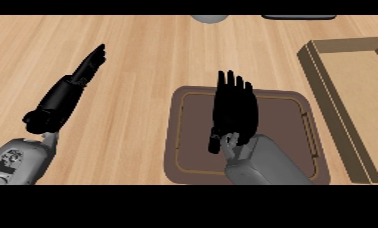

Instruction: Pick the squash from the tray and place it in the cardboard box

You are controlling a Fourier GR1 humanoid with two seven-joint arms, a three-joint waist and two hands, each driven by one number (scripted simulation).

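A brown tray [196, 122] lies on the wooden counter at lower centre. My right hand [234, 108] hovers over its middle with fingers straight, pointing away from me, and it covers much of the tray's inside. No squash shows anywhere; it may be hidden under that hand. The cardboard box [341, 72] stands at the right edge, open-topped, only partly in view. My left hand [83, 74] rests at the left over the bare counter, fingers straight and pointing up and to the right.
A grey rounded object [210, 18] peeks in at the top edge. A dark flat thing [298, 17] lies at the top right. Bare wooden counter stretches between the two hands and behind the tray.
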